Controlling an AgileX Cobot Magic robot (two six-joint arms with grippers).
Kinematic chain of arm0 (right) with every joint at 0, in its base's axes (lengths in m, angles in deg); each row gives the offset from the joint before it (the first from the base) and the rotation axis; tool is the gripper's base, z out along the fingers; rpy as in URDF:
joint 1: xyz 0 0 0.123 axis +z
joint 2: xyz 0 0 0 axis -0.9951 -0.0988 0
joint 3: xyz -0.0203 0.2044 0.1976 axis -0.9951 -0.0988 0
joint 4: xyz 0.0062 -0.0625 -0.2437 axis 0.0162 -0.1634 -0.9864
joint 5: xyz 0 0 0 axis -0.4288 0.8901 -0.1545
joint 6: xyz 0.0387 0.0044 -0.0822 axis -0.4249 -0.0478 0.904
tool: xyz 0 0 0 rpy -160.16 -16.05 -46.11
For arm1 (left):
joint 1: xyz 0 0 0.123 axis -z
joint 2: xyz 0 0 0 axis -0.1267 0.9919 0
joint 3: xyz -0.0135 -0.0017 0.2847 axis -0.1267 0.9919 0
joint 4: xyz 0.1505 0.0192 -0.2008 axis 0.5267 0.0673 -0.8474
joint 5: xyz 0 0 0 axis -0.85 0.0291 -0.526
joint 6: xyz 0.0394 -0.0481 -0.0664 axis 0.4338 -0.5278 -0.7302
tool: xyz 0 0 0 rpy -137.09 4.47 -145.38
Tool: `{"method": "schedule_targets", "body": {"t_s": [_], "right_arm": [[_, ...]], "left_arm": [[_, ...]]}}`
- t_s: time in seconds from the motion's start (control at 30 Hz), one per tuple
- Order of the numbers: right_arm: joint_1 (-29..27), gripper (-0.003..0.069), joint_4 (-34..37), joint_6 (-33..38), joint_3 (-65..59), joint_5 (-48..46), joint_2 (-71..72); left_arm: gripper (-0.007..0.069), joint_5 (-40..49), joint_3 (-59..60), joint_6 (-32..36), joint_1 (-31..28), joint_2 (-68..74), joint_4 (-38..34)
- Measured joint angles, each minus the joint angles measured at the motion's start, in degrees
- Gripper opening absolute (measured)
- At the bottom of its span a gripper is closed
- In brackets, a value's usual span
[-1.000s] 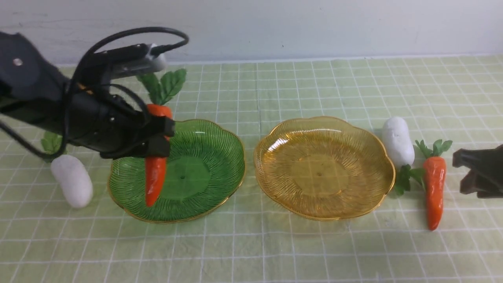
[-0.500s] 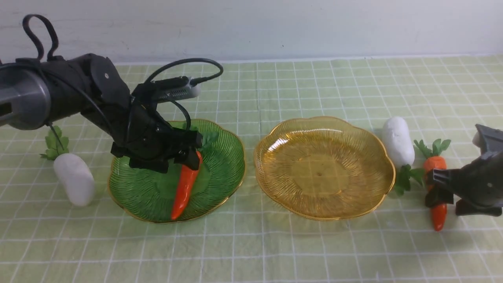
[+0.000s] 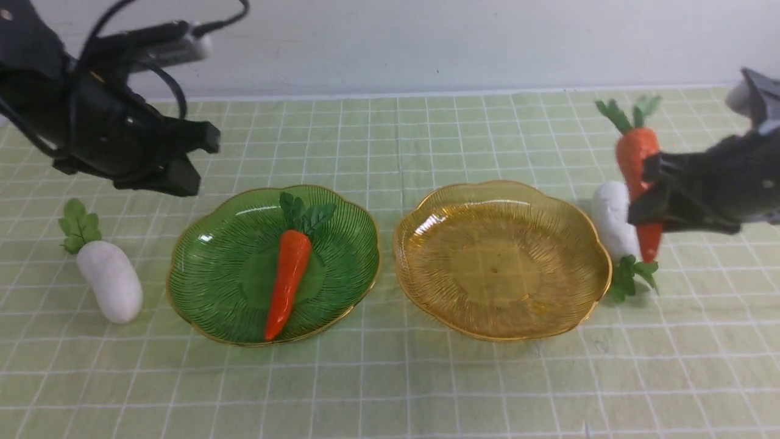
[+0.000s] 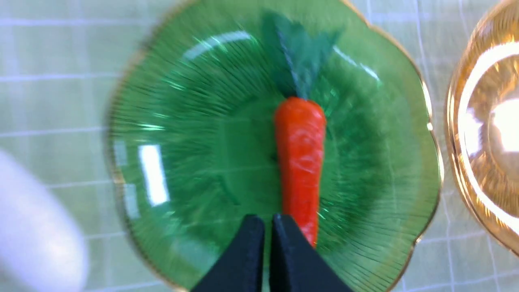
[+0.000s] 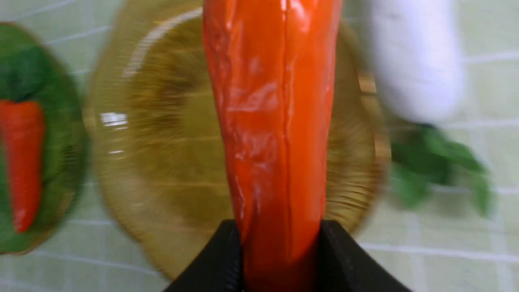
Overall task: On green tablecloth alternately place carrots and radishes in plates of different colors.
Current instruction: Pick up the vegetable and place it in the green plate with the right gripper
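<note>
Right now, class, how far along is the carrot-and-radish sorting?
Done: one glossy orange toy carrot lies in the green ribbed plate; the left claw is shut, empty. In hand: the right claw grips the second orange carrot aloft. Left: the amber ribbed plate holds nothing, and both white oblong radishes lie on the checked cloth.

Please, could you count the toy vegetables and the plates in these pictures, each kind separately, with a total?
Carrots: 2, the plated carrot and the held carrot in the right gripper.
Radishes: 2, the left radish and the right radish.
Plates: 2, the green plate and the amber plate.
Total: 6.
</note>
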Motion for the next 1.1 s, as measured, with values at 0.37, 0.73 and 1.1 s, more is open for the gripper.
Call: {"method": "schedule_targets", "body": {"t_s": [0.37,0.73,1.1], "right_arm": [[23.5,0.0218,4.3,-1.6,21.7,3.6,-22.3],[25.4,0.0405,4.8,-6.7,41.7,-3.1,-40.6],[22.1,0.0552,1.2,-4.2,56.5,-19.8,-41.0]], "left_arm": [[-0.0007,0.2,9.6,1.1,-15.3,-2.9,-5.7],[0.0061,-0.3,9.6,3.0,-16.3,-2.9,-4.1],[0.0459,-8.6,9.6,2.1,-16.3,1.8,-0.4]]}}
